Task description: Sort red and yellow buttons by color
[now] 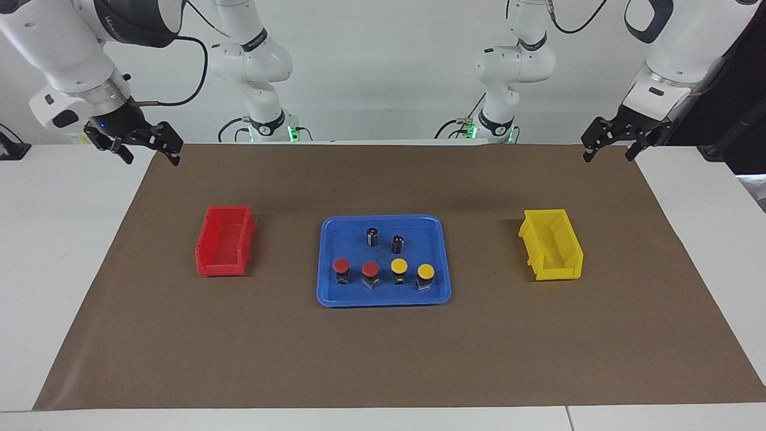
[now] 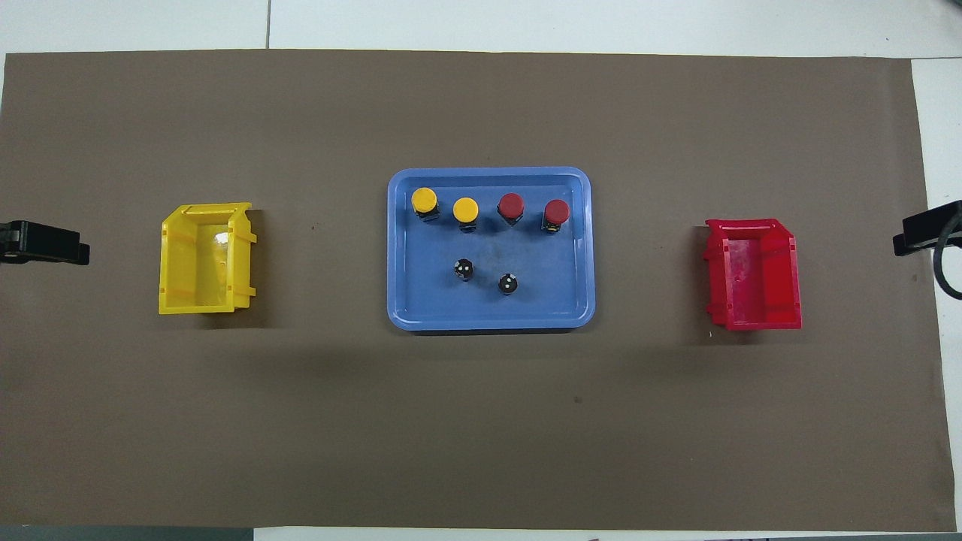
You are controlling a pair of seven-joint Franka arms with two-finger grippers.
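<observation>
Two red buttons (image 1: 341, 265) (image 1: 370, 269) and two yellow buttons (image 1: 399, 265) (image 1: 425, 272) stand upright in a row in the blue tray (image 1: 383, 301), along the tray's edge farther from the robots. The reds (image 2: 557, 211) (image 2: 511, 204) are toward the right arm's end, the yellows (image 2: 466, 209) (image 2: 424, 200) toward the left arm's end. My right gripper (image 1: 152, 159) is open and empty, raised by the middle of the mat's edge at its own end. My left gripper (image 1: 608, 157) is open and empty, raised by the middle of the mat's edge at its end. Both arms wait away from the tray.
Two dark cylinders (image 1: 372, 236) (image 1: 398, 243) stand in the tray, nearer to the robots than the buttons. An empty red bin (image 1: 224, 242) sits beside the tray toward the right arm's end. An empty yellow bin (image 1: 550, 245) sits toward the left arm's end. A brown mat (image 1: 383, 359) covers the table.
</observation>
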